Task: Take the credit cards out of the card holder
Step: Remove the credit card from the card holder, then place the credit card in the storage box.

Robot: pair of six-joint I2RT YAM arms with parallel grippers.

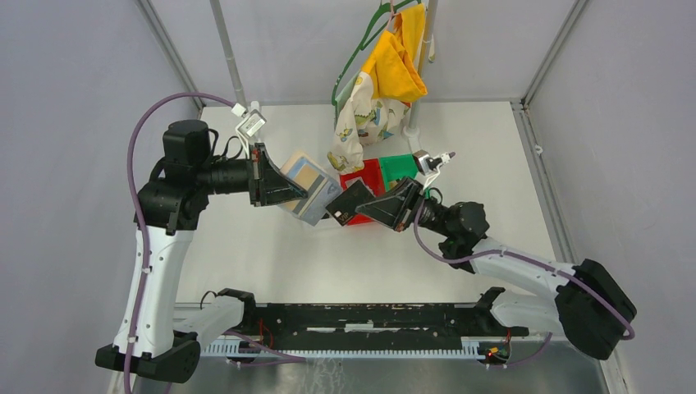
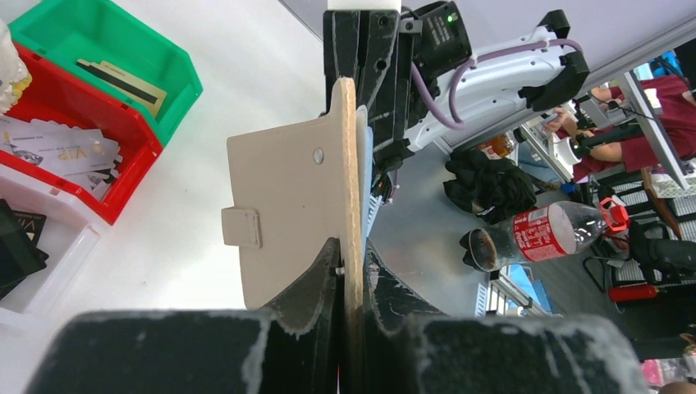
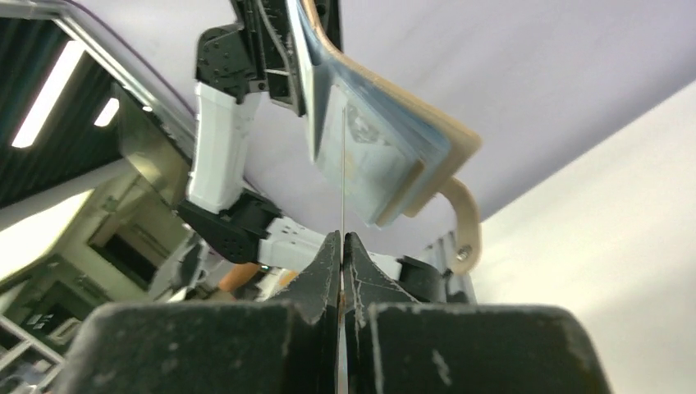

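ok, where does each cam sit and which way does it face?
Top external: fixed above and behind the arms, looking down on the white table; both arms in full, left gripper clamping the tan leather-like folding card holder, right gripper pinching a thin black plastic card.
Left wrist: on the left arm, facing along its own fingers across the card holder toward the right arm.
Right wrist: on the right arm, looking up past its own fingers at the card holder and left arm.
Shared: all three see the card holder.

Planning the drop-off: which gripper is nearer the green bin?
Right. The right gripper, pinching a black card, is just short of the green bin; the left gripper, holding the card holder, is farther left.
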